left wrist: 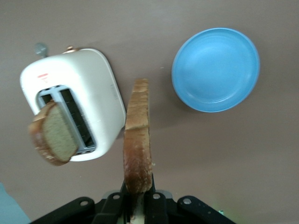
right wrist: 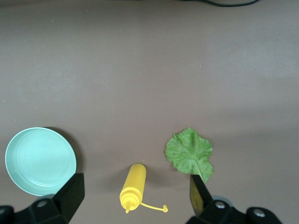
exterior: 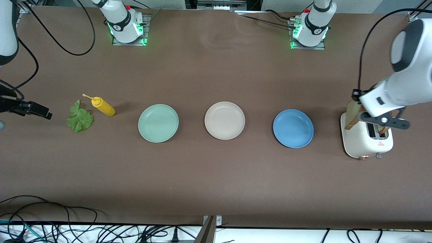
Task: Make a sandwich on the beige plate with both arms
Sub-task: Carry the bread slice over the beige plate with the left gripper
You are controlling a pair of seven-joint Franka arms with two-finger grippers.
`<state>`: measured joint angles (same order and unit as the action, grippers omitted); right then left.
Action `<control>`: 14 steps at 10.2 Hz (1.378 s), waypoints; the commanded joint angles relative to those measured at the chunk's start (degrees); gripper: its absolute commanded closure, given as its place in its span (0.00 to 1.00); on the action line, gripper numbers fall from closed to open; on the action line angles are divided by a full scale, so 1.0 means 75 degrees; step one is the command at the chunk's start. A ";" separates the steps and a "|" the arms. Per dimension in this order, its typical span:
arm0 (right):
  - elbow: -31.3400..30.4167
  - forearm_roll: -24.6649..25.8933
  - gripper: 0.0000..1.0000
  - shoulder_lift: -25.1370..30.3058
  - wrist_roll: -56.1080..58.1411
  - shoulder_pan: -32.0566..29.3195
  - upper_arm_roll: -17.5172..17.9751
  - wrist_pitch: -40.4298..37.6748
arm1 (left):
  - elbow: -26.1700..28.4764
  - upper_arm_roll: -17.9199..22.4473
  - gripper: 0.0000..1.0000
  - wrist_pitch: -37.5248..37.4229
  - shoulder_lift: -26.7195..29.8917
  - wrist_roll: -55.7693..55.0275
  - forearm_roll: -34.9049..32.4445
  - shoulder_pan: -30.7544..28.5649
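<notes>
Over toaster (exterior: 366,136), left gripper (left wrist: 138,205) pinches bread slice (left wrist: 138,140); right gripper (right wrist: 135,200) fingers spread.

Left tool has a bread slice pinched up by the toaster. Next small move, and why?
Probably carry it toward the round pale beige plate, past the blue plate. The left tool is shut on the square brown bread slice, already clear of the white toaster, and the beige plate is bare.

I see two white arms, the left arm (exterior: 406,81) and the right arm (exterior: 6,32), each with black joint bands, trailing black cables, a green-lit base with a red button beside the beige plate's (exterior: 224,120) end of the table, and black screw-studded fingers (right wrist: 70,196).
</notes>
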<state>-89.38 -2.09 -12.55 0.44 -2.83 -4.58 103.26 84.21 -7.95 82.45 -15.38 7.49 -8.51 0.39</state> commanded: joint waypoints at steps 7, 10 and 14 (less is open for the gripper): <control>0.0023 -0.0131 0.00 0.0021 -0.0070 -0.0020 0.0001 -0.0010 | -0.0447 -0.0030 1.00 0.0582 -0.1884 -0.0296 0.5288 0.1410; 0.0023 -0.0131 0.00 0.0021 -0.0071 -0.0032 0.0001 -0.0033 | -0.0435 -0.0030 1.00 0.1893 -0.2564 -0.0133 0.6476 0.1857; 0.0023 -0.0108 0.00 -0.0013 0.0035 -0.0032 -0.0010 -0.0033 | -0.0318 -0.0041 1.00 0.3089 -0.3139 0.0383 0.6584 0.2676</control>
<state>-89.40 -2.10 -12.58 0.33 -2.85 -4.59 103.26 83.12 -8.95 103.03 -36.97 8.09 39.35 18.01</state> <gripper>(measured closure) 0.000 0.877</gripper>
